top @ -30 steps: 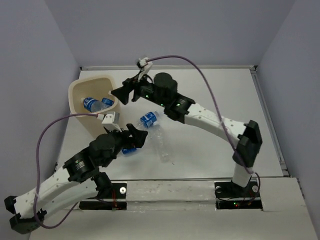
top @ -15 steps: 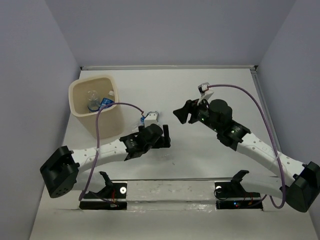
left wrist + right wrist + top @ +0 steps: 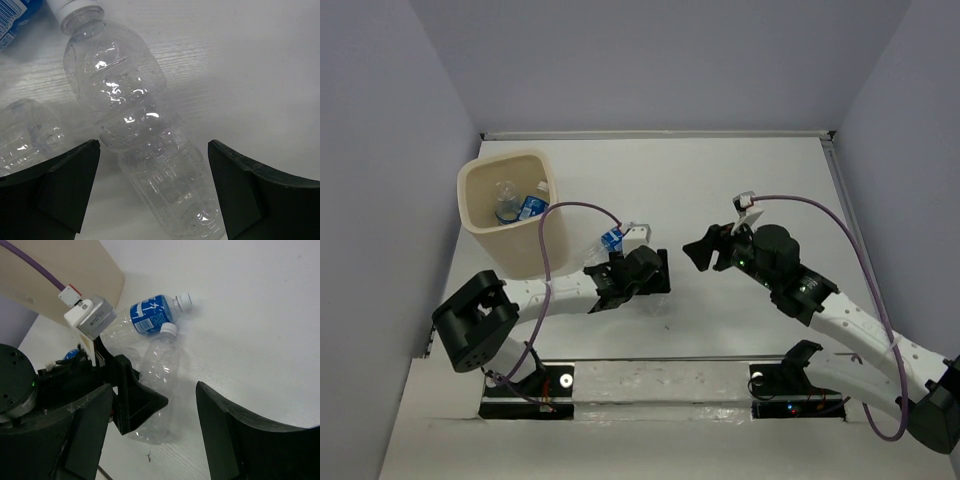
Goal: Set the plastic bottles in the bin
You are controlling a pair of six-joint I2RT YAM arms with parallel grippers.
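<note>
White table [image 3: 740, 180] with a faint wood grain. A beige bin [image 3: 520, 250] stands upright at its left, toward the back. Near the middle, lying on their sides close together: a blue-labelled bottle [image 3: 150, 314], a clear unlabelled bottle [image 3: 135, 125], and a third bottle [image 3: 25, 135], only partly seen.

Left tool [image 3: 153, 145] spread wide, clear bottle [image 3: 125, 90] lying between, second bottle [image 3: 25, 135] alongside

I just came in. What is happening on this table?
Bottles are being put in the bin; some are inside already. The left fingers stand open on either side of a clear bottle lying on the table, not yet gripping. The right fingers are open and empty. A blue-label bottle lies outside.
</note>
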